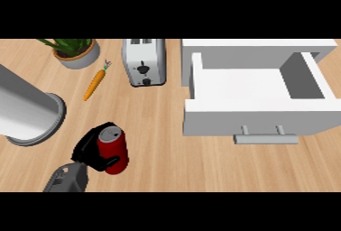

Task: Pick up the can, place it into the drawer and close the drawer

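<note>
A red can [117,163] with a silver top is at the lower left of the counter, tilted a little. My left hand [90,152] is curled round its left side, and its grey forearm enters from the lower edge. To the right, the white drawer [253,118] stands pulled out of its cabinet [260,48]. Its inside is bare and its grey handle [266,138] faces me. The can is well to the left of the drawer front. My right hand does not show.
A silver toaster [144,63] stands at the back, just left of the cabinet. An orange carrot [94,85] lies beside a potted plant [75,52] at the back left. A large pale cylinder [26,113] on a round base fills the left edge.
</note>
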Controlling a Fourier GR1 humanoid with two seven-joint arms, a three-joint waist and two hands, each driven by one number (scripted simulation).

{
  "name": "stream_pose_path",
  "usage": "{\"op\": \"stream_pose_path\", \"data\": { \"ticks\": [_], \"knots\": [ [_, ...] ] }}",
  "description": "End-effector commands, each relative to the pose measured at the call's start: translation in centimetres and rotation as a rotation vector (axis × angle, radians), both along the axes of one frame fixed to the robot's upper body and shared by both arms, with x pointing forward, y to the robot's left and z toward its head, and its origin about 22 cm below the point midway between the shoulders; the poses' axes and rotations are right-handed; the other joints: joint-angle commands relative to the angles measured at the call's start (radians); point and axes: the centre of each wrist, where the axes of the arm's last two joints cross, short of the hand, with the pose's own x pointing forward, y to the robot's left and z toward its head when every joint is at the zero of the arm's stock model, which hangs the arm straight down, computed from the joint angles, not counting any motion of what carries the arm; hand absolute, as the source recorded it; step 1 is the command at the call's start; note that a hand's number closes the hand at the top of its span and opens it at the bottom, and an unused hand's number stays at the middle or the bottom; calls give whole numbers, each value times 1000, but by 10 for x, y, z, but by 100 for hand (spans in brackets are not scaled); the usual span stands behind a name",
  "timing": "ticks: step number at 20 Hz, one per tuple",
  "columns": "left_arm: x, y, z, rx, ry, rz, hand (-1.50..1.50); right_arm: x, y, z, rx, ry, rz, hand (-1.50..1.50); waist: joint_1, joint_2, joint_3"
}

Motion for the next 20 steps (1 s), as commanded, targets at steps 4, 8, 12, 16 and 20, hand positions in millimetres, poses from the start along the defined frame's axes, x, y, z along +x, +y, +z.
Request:
{"op": "stream_pose_path", "data": {
  "ticks": [4, 8, 12, 16, 20],
  "knots": [
    [-3, -6, 10, -67, -76, -75, 150, -4, -6, -6, 4, -3, -5, -150, -1, 0, 0],
    [29, -25, 36, -73, -102, 302, 150, -1, 2, -2, 13, -8, -11, -150, 5, -2, 1],
    [34, -27, 52, -73, -138, 478, 150, 1, 11, 5, 4, -8, -3, -150, 6, -2, 0],
    [49, -60, 84, -56, -153, 464, 150, -5, 13, 0, 16, -13, -15, -150, -5, -2, 0],
    [46, -69, 119, -16, -253, 458, 150, -5, 8, -1, 12, 1, -29, -150, 3, -3, 1]
  ]
}}
